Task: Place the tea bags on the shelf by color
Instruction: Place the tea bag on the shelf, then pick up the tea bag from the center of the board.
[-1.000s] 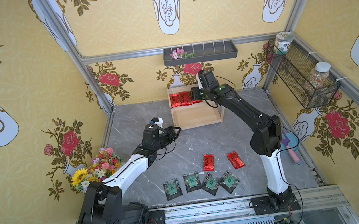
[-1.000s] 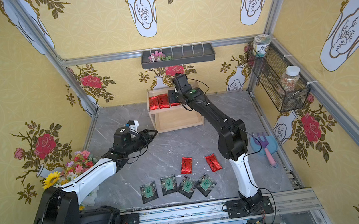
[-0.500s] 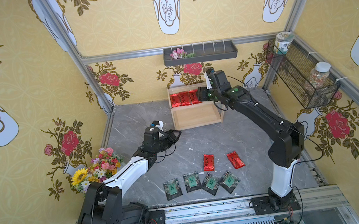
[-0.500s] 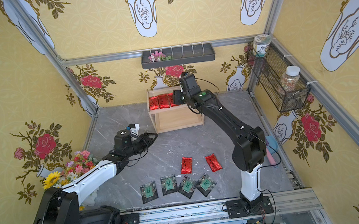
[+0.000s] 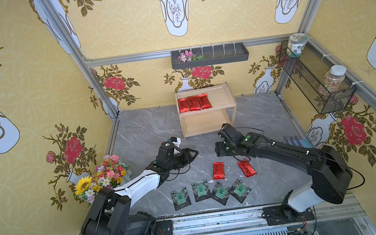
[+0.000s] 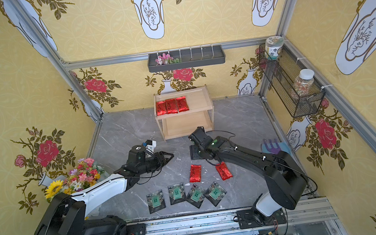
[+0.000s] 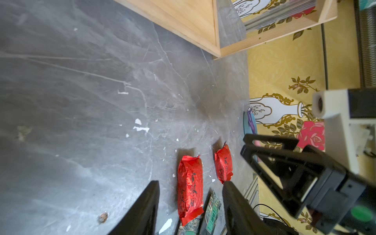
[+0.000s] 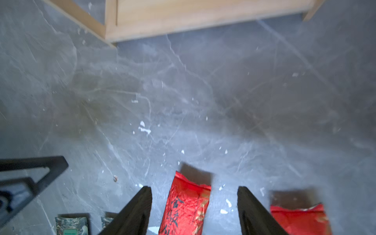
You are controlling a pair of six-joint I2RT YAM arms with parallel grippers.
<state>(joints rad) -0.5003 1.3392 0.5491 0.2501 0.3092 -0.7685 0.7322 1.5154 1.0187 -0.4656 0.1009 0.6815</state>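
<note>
Red sachet [image 5: 218,170] near right tool [image 5: 219,149], not touching.

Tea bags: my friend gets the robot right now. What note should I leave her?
Left gripper: open, empty.
Right gripper: open, empty, near a red sachet on the table.
Done: three red sachets side by side on the shelf's top tier.
Left: two red sachets on the table, then four green-label packets in a row at the front; lower tier holds nothing.
</note>
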